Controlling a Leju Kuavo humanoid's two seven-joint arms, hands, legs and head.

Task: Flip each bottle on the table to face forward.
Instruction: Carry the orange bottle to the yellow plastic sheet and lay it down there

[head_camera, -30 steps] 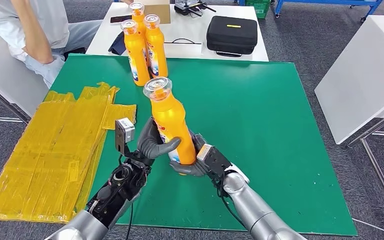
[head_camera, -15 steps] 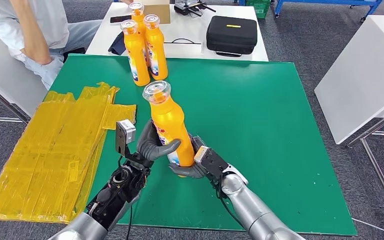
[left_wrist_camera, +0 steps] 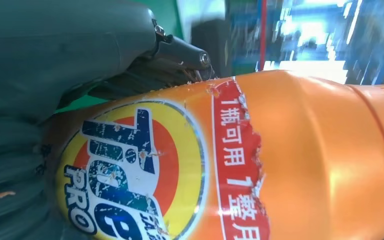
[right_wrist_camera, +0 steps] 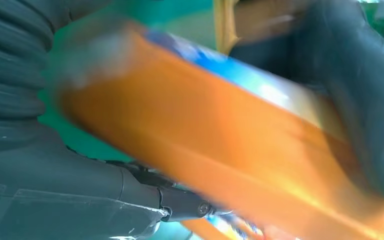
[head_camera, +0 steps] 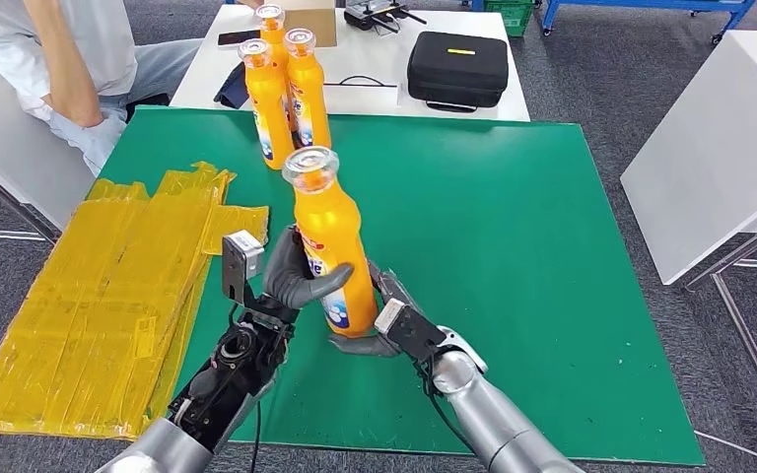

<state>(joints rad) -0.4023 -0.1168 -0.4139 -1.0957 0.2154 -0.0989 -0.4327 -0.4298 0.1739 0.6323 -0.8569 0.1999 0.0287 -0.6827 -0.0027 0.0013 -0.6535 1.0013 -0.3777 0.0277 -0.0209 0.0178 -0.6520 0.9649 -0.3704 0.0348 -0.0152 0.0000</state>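
While open green worktop (head_camera: 513, 227) is stretching rightward, the left robot hand (head_camera: 296, 276) is gripping the orange bottle (head_camera: 333, 246) (slightly tilted) near the front edge.

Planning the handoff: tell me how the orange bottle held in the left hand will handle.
The bottle is tall and narrow, so probably tippy once set down. Its glossy plastic looks slippery; the left robot hand holds it. It seems rigid.
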